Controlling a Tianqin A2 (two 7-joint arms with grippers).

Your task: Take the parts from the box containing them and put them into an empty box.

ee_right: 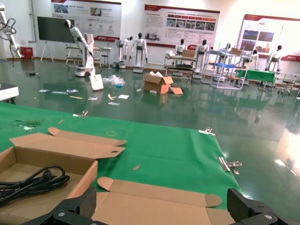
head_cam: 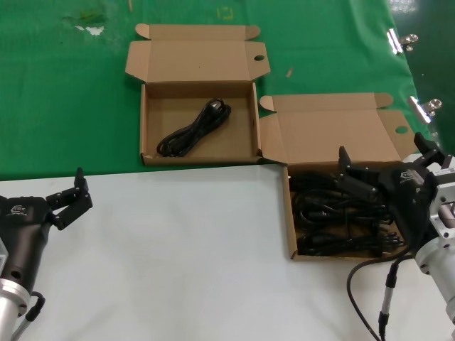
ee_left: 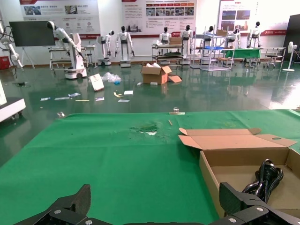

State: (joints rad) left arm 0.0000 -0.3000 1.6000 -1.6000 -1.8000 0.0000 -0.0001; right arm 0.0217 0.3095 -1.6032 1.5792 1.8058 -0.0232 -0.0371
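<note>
The box containing the parts [head_cam: 291,227] lies at the right on the white table, lid [head_cam: 334,131] folded back, with several black power cords [head_cam: 330,213] inside. My right gripper [head_cam: 387,162] hovers open above its far right side, nothing between the fingers; its wrist view shows that lid [ee_right: 154,201] just beyond the gripper [ee_right: 164,208]. The other box [head_cam: 199,160] sits farther back on green cloth and holds one coiled cord [head_cam: 195,128], also seen as cord [ee_left: 267,178] and cord [ee_right: 33,183]. My left gripper [head_cam: 70,197] waits open at the near left, with the gripper [ee_left: 154,206] facing the green cloth.
Green cloth [head_cam: 71,106] covers the far half of the table and a white surface [head_cam: 178,249] the near half. Two metal clips [head_cam: 402,41] [head_cam: 426,106] hold the cloth's right edge. A black cable [head_cam: 370,284] loops from my right arm.
</note>
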